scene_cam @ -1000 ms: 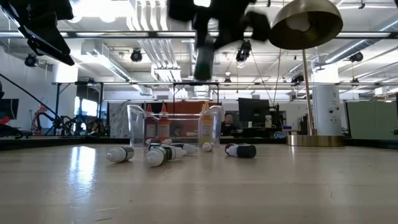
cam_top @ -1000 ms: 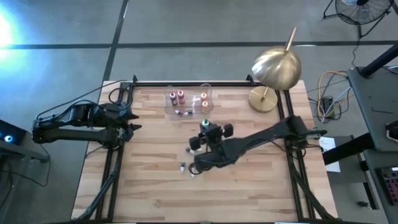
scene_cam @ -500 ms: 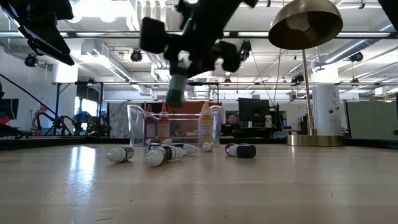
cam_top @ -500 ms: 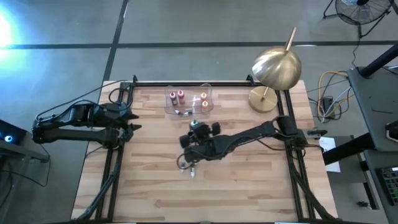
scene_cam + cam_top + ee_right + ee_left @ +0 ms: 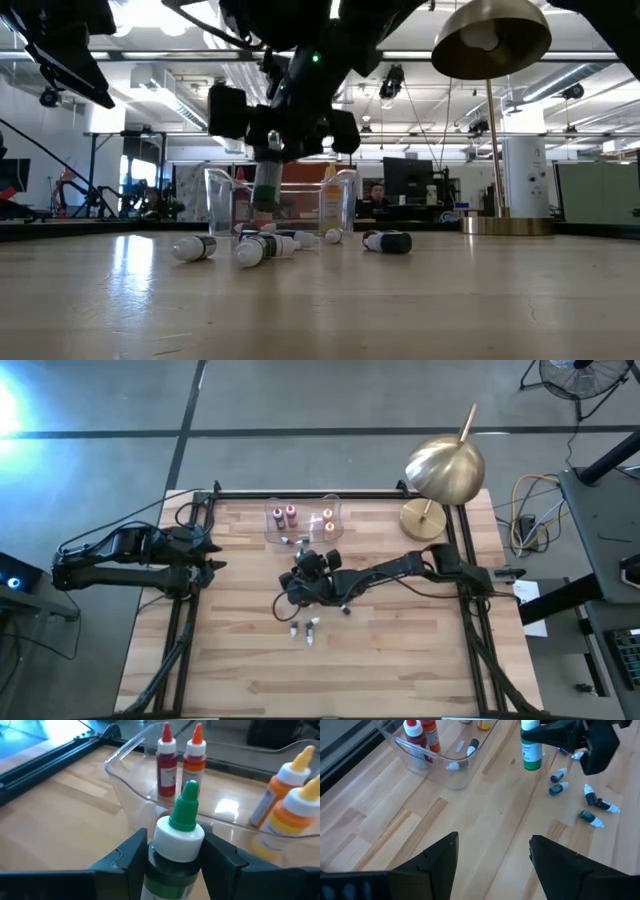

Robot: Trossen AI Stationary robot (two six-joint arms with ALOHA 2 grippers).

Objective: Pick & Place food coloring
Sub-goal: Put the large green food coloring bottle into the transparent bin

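- The right gripper [image 5: 172, 857] is clamping an upright green food coloring bottle [image 5: 531, 751] just below its white collar, carrying it above the table [image 5: 400, 650] near the clear plastic tray [image 5: 272, 532], which is lying toward 12 o'clock from it.
- The left gripper [image 5: 492, 857] is waiting at 9 o'clock just inside the table's edge, its fingers standing apart with nothing between them.
- The bottle is looking light and small, a stiff plastic body with a smooth, likely slippery wall; the taper of the green nozzle is giving poor purchase, so the body under the collar seems the sound place to grip, and it would tip easily if set down off-square.
- In the tray, four bottles are standing: two red ones [image 5: 166, 762] at its 9 o'clock end and two orange ones [image 5: 287, 822] at its 3 o'clock end; a few more are lying on its floor, though I cannot count them surely.
- On the table, about five dark bottles [image 5: 557, 789] are lying on their sides toward 6 o'clock of the tray, clustered near one another.
- One brass lamp [image 5: 443, 470] is standing at the table's 1 o'clock corner.
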